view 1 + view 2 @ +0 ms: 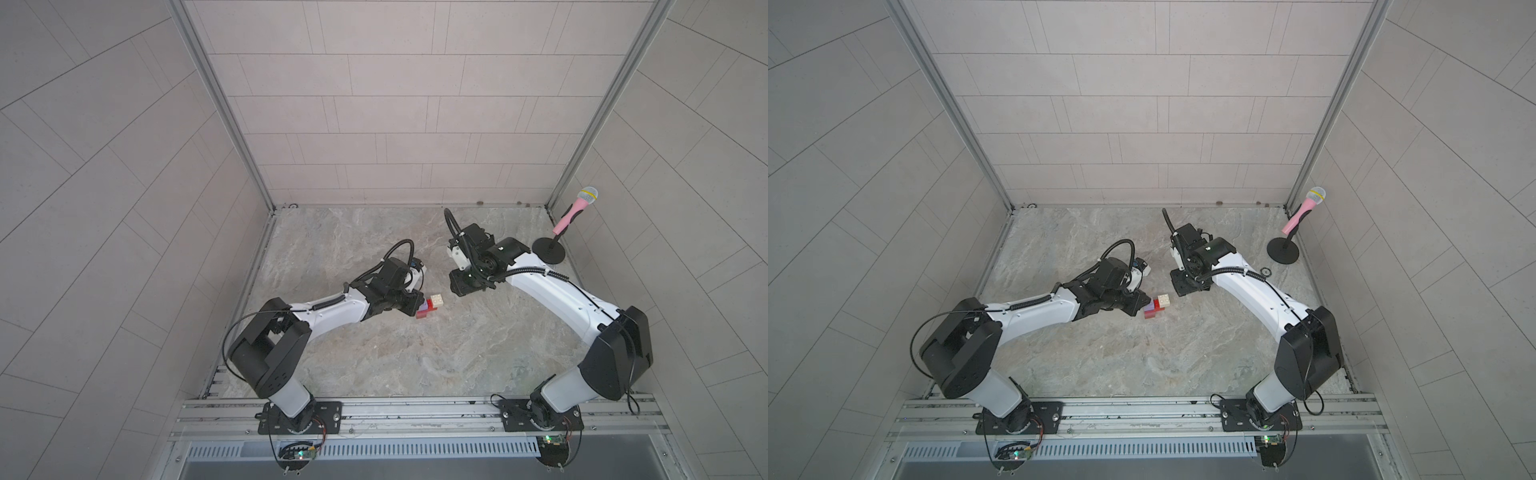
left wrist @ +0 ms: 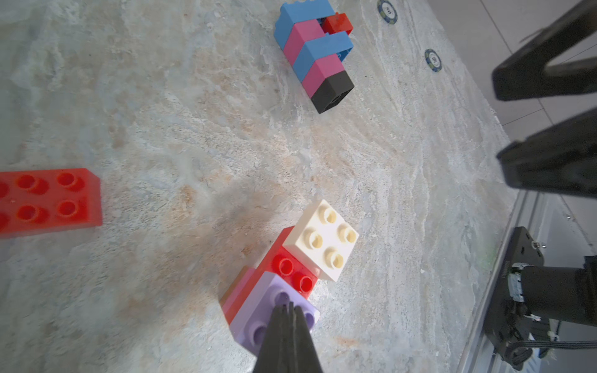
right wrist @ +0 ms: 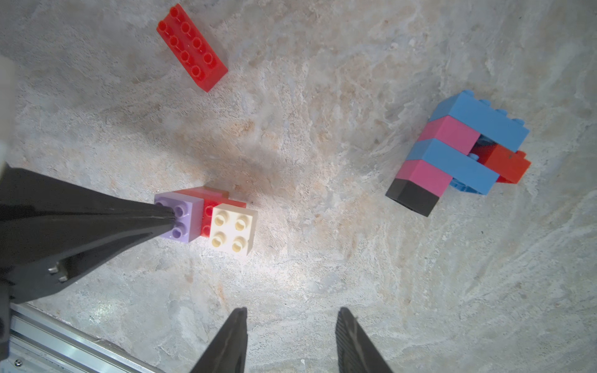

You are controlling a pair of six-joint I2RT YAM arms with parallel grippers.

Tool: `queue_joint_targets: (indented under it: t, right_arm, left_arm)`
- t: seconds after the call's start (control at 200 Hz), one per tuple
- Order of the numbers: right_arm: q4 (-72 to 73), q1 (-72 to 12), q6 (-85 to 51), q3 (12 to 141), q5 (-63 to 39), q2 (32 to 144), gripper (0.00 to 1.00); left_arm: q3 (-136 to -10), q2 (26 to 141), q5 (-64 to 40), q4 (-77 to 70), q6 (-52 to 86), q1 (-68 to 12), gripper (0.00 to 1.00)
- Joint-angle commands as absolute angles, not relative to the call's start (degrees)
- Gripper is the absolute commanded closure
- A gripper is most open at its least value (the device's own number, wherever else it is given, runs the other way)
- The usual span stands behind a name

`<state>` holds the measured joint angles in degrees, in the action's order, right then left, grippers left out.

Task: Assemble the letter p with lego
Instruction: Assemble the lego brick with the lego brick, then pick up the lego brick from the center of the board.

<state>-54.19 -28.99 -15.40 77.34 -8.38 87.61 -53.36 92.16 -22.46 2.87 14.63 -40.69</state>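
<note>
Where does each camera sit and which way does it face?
Top view: high over the front rail, looking down on the marbled tabletop; both arms show.
Top view: alongside, same aim; both arms, pink toy microphone.
Left wrist: behind the shut left gripper, facing the lilac square brick at its tips; right gripper visible.
Right wrist: above the open right gripper, facing down; left gripper visible.
Shared: both wrist views show the cream square brick.

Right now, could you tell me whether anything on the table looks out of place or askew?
Yes: the blue and pink stack lies on its side, studs pointing sideways. Two poker chips and a pink microphone also sit here, neither of them lego.
</note>
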Motion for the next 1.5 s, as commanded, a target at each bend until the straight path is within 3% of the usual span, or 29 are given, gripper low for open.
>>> queue_joint_targets:
  t: [0.0,0.19,0.55,0.826,1.031,1.141,1.496]
  right_arm:
    - [-53.8,-28.6,-14.1,77.2,-8.2,85.9,0.52]
    - [-53.9,-28.7,-13.4,77.3,-8.1,86.9,0.52]
    - [-53.5,-28.6,-12.3,77.7,-9.4,88.6,0.52]
    - [-54.2,-30.8,-10.1,84.2,-9.0,94.4,0.5]
    - [-58.0,-34.8,-4.0,100.3,-8.7,108.6,0.49]
    - [-62.5,-38.0,1.3,111.1,-8.1,118.3,0.44]
    - [-71.7,-40.8,7.9,139.3,-4.9,143.2,0.37]
  left_arm:
    - [-55.2,90.9,-21.0,8.0,12.3,-40.8,1.0]
    - [-55.1,87.5,-20.7,6.0,12.1,-40.8,0.97]
    - [-52.7,81.8,-19.9,1.0,12.5,-40.8,0.68]
    - [-41.2,70.9,-7.7,-9.0,14.1,-40.7,0.44]
    - [-30.6,56.5,12.9,-9.6,18.3,-40.4,0.23]
    - [-27.0,48.6,21.1,-5.8,19.9,-39.8,0.18]
    - [-22.4,36.3,23.7,-0.6,19.8,-37.4,0.11]
